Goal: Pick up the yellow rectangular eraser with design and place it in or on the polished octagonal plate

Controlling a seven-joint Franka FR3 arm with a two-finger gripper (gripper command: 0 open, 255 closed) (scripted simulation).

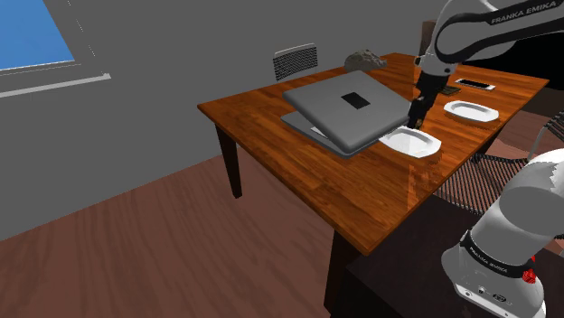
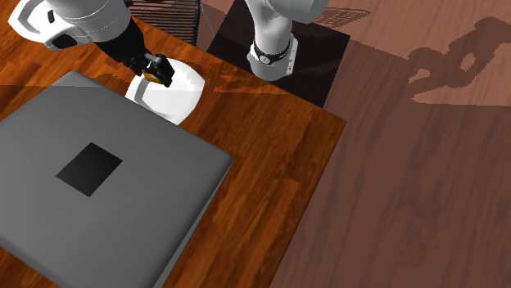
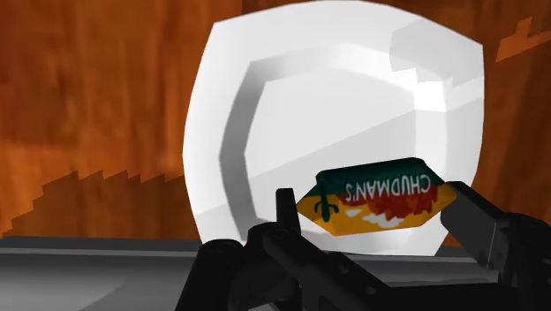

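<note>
Gripper: fingers wide apart, clamped on the two short ends of the eraser, which spans the gap between them.
Eraser location: in the grasp, directly over the plate. I cannot tell whether it touches the plate or hangs clear.

Materials and shapes
- Eraser: flat, oblong, bevelled ends. Yellow-orange face, dark green band with white lettering, red patches, a small green figure. Looks matte.
- Plate: plain white, eight-sided, broad sloped rim around a shallow flat well. Smooth, soft sheen.
- Table: glossy red-brown wood, strong grain.
- Laptop: grey, rounded corners, black square on the lid. It sits just beside the gripper.

Risks (judgement)
- The eraser appears to sit off the well's middle, toward the rim nearest the fingers. Released here, it may land on the slope and slide off onto the wood, because the plate is slick.
- The hold is on the ends only, so contact is small and the eraser may pivot or tip on opening.
- Going lower could press a fingertip onto the rim and shove or tilt the plate.
- The laptop's edge is close, so any sideways correction toward it risks a bump.
</note>
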